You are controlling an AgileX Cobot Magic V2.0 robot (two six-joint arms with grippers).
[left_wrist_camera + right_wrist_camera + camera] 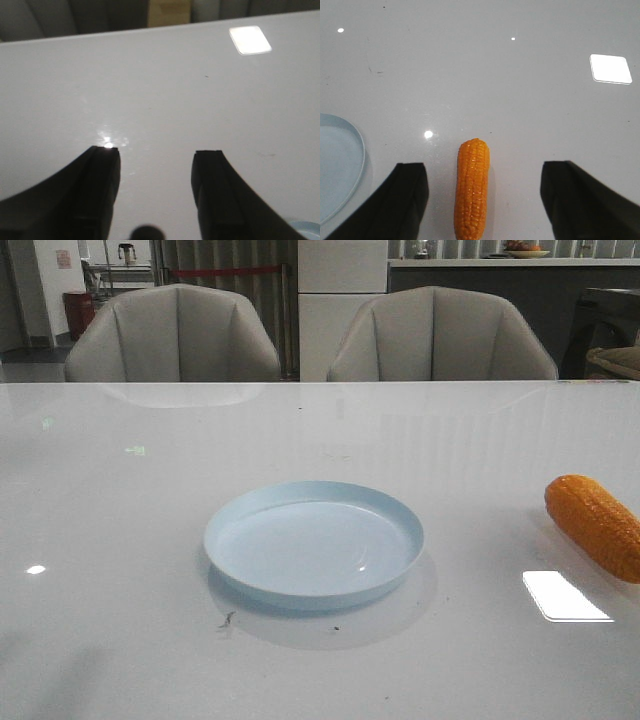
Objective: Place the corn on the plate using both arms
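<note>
The corn [472, 187] is seen lying between the wide-spread fingers of the right claw [485, 200], not yet pinched. The plate [337, 170] is off to one side. The left claw [156, 192] is spread over bare table [175, 90]. If squeezed off-centre, the bumpy corn could be rolled away.

A: State the desk [120, 540] finish.
B: White, smooth, high gloss; it mirrors ceiling lights as bright patches.

A: The plate [314, 592]?
B: Pale blue, plastic in look, smooth with a soft sheen.

A: The corn [472, 187]?
B: Orange, glossy, rough with rows of bumpy kernels.

A: The right gripper [485, 200] fingers [407, 197]?
B: Black, matt, smooth.

A: The 2 chairs [175, 335]?
B: Grey upholstery, matt.
</note>
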